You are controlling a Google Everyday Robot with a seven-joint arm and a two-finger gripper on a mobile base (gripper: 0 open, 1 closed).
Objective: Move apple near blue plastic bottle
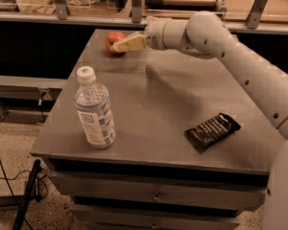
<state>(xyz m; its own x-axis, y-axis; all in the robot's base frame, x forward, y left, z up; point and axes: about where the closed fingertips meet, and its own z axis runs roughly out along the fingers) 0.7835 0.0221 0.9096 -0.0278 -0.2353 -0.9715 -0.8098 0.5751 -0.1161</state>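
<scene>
The grey desk (153,95) fills the middle of the frame. The apple (112,38) sits near its far edge, in the upper left part of the frame. The end effector (120,46) is just beside the apple on its right and covers a small part of it; whether it touches cannot be told. The white arm (230,51) comes from the right edge and reaches across the upper part. The blue plastic bottle (94,110) stands upright at the lower left of the desk, well apart from the apple. A flat black snack wrapper (212,131) lies at the lower right.
</scene>
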